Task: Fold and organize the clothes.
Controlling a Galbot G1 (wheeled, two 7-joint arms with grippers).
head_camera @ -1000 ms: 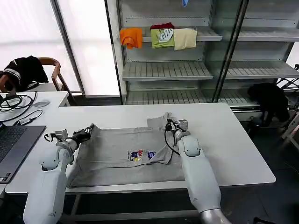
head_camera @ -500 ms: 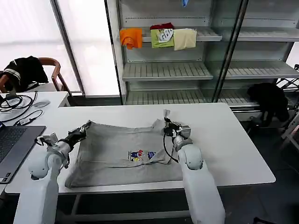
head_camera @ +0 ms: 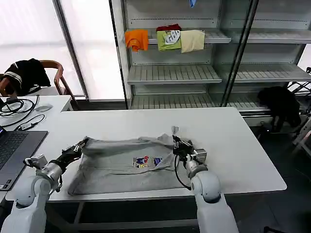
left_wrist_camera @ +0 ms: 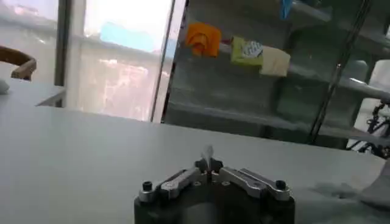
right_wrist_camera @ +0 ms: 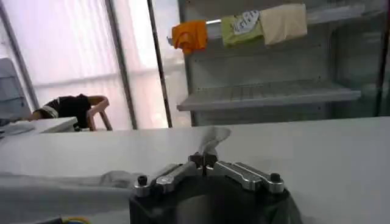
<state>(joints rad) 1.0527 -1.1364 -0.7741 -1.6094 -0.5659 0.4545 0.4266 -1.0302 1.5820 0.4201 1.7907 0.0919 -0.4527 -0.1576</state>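
**Grey T-shirt pinched at a hem corner and a shoulder, far edge drawn toward me across the table**

I see the light grey T-shirt [head_camera: 127, 162] lying chest-up on the white table [head_camera: 243, 145], its far edge lifted into a ridge. My left end effector [head_camera: 77, 147] is clenched on the shirt's far hem corner; in the left wrist view [left_wrist_camera: 208, 165] a small peak of cloth pokes up between the closed tips. My right end effector [head_camera: 178, 145] is clenched on the right shoulder, with a flap of cloth standing above it [right_wrist_camera: 207, 152].

My judgement of the risks: each grip holds only a thin pinch, so either corner could slip out. Uneven pulling would skew the fold, and the shirt's near side sits close to the table's front edge, so it could slide off.

The small multicoloured chest print [head_camera: 147, 161] is too small to read; I see no legible brand or label
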